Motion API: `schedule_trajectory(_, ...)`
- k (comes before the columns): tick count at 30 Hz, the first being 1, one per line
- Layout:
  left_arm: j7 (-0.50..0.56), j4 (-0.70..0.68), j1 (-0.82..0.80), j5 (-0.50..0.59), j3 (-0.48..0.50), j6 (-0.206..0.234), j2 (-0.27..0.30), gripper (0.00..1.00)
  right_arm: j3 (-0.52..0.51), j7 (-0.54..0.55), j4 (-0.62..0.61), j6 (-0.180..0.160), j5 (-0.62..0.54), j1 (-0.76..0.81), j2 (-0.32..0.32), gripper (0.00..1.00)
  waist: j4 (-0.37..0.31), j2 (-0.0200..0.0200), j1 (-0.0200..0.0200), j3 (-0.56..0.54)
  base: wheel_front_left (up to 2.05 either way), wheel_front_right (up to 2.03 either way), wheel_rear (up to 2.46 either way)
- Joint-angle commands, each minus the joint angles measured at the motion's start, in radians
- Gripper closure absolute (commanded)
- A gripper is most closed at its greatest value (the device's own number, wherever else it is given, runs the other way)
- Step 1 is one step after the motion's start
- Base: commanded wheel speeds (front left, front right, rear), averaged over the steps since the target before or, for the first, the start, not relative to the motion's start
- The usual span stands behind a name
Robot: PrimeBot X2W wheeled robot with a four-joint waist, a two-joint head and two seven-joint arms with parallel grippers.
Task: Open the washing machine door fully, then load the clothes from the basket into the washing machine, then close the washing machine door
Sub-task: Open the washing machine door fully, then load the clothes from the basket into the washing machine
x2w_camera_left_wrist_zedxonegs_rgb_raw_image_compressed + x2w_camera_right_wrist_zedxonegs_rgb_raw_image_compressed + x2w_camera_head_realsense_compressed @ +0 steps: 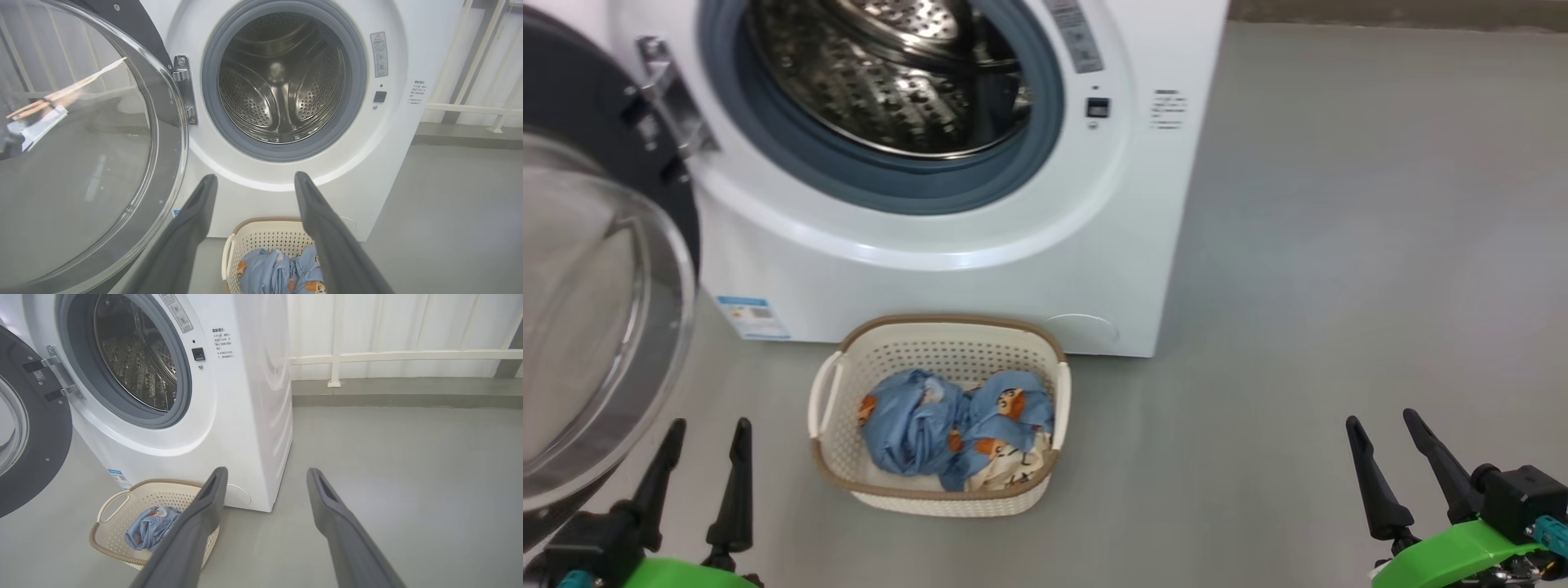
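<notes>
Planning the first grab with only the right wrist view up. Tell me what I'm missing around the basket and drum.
Observer: The left gripper hangs open, left of the basket, beside the washing machine door.
Operator: Report the drum.
Observer: In the left wrist view the drum looks empty right to its back wall.
Operator: Now the clothes.
Observer: Partly under the blue clothes, a cream printed piece shows at the basket's near right corner.
</notes>
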Motion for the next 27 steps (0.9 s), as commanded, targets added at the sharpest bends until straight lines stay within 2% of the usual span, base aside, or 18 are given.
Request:
schedule_trajectory(1, -0.005, -0.035, -0.001, 0.011, 0.031, 0.001, 0.018, 0.00, 0.011, -0.012, -0.026, 0.004, 0.010, 0.003, -0.014, 0.00, -0.043, 0.0000, 0.0001, -0.005, 0.00, 0.00, 0.00)
schedule_trajectory(13, -0.005, -0.057, 0.039, -0.008, 0.054, 0.001, -0.004, 0.00, -0.002, -0.012, -0.030, 0.004, 0.009, 0.022, -0.005, 0.00, -0.119, 0.0000, 0.0001, -0.016, 0.00, 0.00, 0.00)
schedule_trajectory(27, -0.005, -0.063, 0.048, -0.030, 0.062, 0.001, -0.005, 0.00, -0.013, -0.012, -0.031, 0.004, 0.005, 0.020, 0.007, 0.00, -0.137, 0.0000, 0.0001, -0.010, 0.00, 0.00, 0.00)
